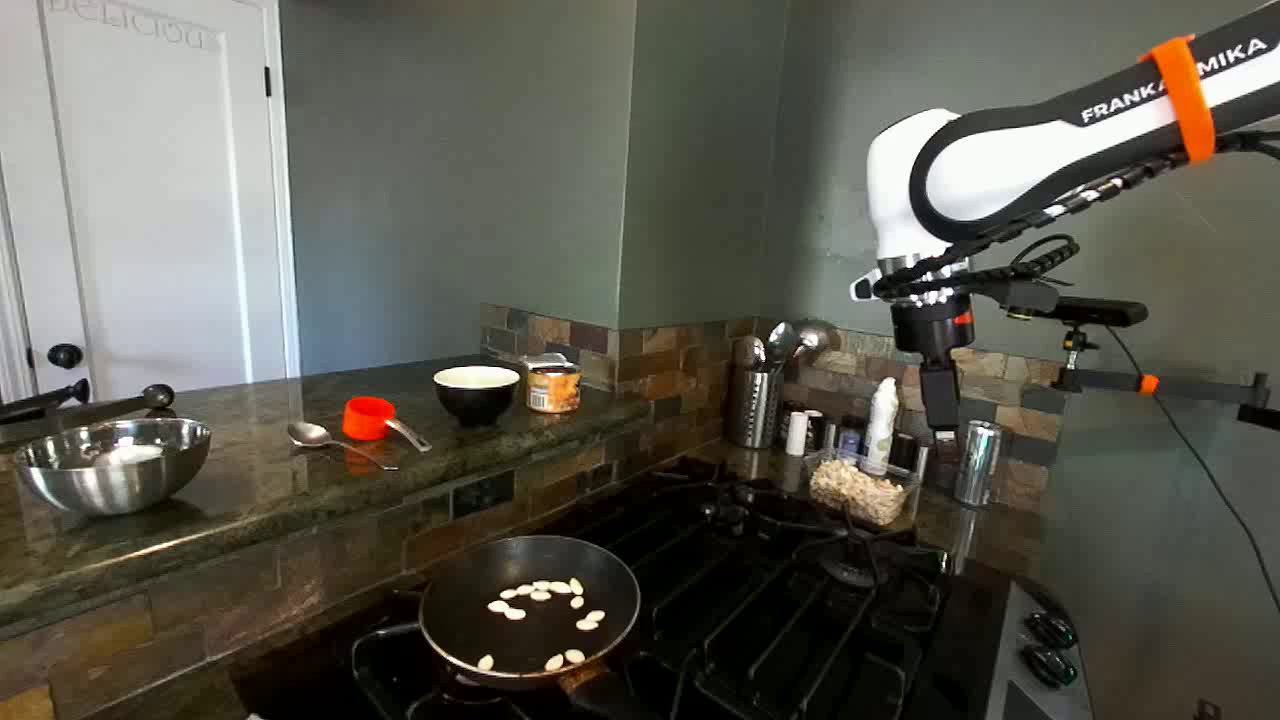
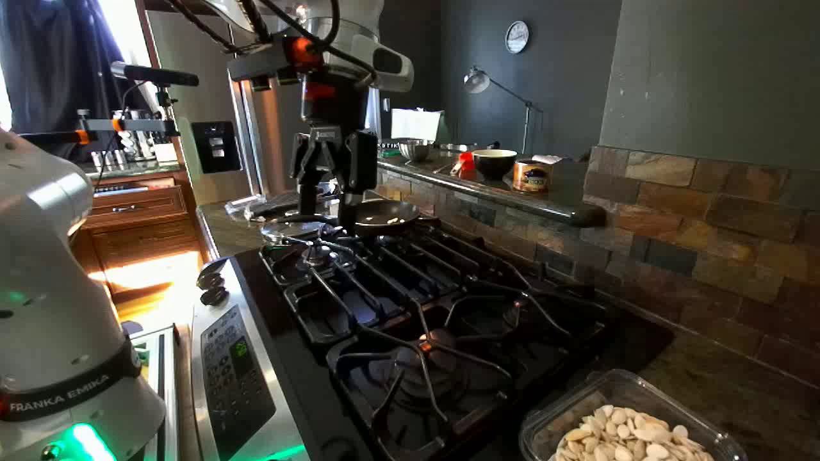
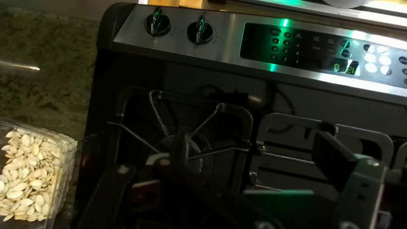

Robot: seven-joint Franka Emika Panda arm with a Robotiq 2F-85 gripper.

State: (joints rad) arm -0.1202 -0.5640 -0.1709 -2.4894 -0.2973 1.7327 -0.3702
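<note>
Along the raised stone ledge (image 1: pixel 250 485) behind the cooktop (image 3: pixel 197 74) stand, in an exterior view, one steel bowl (image 1: pixel 112 480) toward the near end, one spoon (image 1: pixel 312 434) lying beside one red measuring cup (image 1: pixel 370 420), one dark bowl (image 1: pixel 476 402) with a pale inside, and one tin (image 1: pixel 553 390) toward the far end. On the lower worktop (image 3: pixel 54 79), past the cooktop's side edge, one utensil holder (image 1: pixel 756 410) with at least three tools, one white spray bottle (image 1: pixel 882 425) and one shiny can (image 1: pixel 978 465) stand near one clear tub (image 3: pixel 64 165). It sits just beside that edge, filled with pale seeds (image 3: pixel 27 171) too many to count. Toward the opposite side edge one frying pan (image 1: pixel 460 610) rests on the grates (image 3: pixel 299 120), about fourteen seeds scattered over its bottom. Two knobs (image 3: pixel 158 23) mark the front corner nearest the tub. Above the cooktop the gripper (image 2: pixel 327 218) hangs pointing down, its fingers (image 2: pixel 307 200) spread wide with nothing between them, touching neither tub nor pan; the raised bars of the grates lie beneath it. The pan's handle (image 1: pixel 600 692) points away from the ledge toward the front edge, its long axis running back to front; which side of the tub is longer I cannot tell.
</note>
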